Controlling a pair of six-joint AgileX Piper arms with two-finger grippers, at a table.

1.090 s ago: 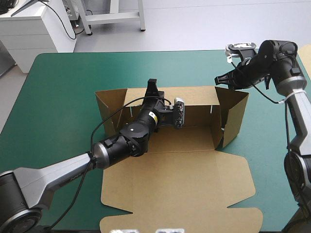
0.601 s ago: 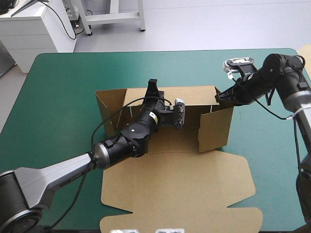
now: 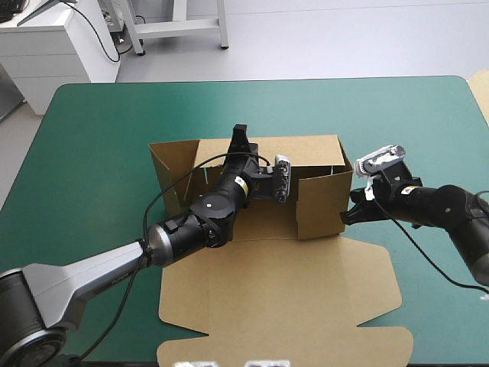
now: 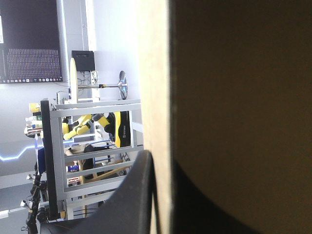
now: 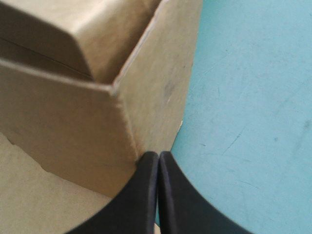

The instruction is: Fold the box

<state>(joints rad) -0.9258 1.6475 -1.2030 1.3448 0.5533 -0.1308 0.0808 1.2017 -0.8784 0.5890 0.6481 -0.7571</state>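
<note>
The brown box [image 3: 275, 290] lies mid-table with its lid flat toward the near edge and its back wall [image 3: 306, 149] raised. My left gripper [image 3: 240, 136] sits at the top of that wall, shut on the box. In the left wrist view the board's edge [image 4: 158, 97] runs between the black fingers [image 4: 139, 195]. The right end's walls [image 3: 321, 200] stand folded inward into a corner. My right gripper [image 3: 346, 218] is beside that corner, shut with nothing held. Its tip [image 5: 158, 155] touches partway up the box's outer corner [image 5: 146, 97].
The left side flap [image 3: 172, 172] stands splayed outward. The lid's tabs [image 3: 382, 336] reach close to the table's near edge. Bare teal-green cover [image 3: 99, 153] lies left, behind and to the right [image 5: 243, 97] of the box.
The right arm came down from the right wall's far top corner to its near corner. The right wall and flap swung inward from splayed to folded across. The left arm stayed still.
</note>
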